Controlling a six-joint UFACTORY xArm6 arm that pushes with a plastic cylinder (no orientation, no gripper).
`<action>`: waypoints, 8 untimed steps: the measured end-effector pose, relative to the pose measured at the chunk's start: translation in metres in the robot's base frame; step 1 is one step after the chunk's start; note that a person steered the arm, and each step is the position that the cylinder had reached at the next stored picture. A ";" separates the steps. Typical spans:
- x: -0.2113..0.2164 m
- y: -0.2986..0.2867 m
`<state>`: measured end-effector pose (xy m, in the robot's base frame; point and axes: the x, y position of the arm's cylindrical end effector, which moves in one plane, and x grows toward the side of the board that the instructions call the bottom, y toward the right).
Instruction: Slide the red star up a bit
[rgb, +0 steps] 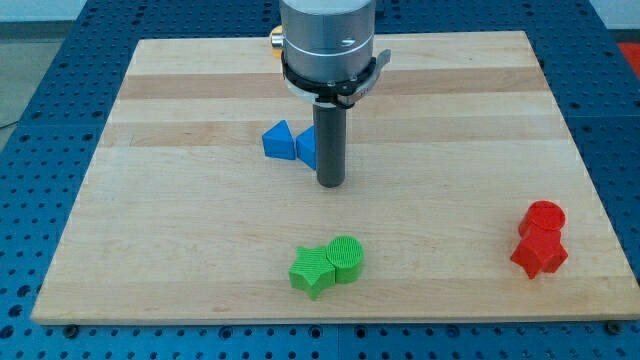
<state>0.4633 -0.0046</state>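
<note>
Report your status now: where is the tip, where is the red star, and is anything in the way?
My tip at centre board, beside blue blocks. Red star far off at view's right, touching red cylinder directly above it. Cylinder blocks the upward path.

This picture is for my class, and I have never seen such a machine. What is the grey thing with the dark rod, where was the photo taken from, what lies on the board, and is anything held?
It is a robot arm ending in a plain rod; it has no grasping part, so nothing is held. It only pushes blocks with my tip. The single camera looks down at a wooden board. My tip stands just right of two blue blocks. Near the bottom lie a green star touching a green cylinder. At the view's right sit a red cylinder and the red star, which is to slide upward.
</note>
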 end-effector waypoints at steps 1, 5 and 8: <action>-0.001 0.000; -0.006 0.272; 0.069 0.349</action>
<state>0.5320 0.3447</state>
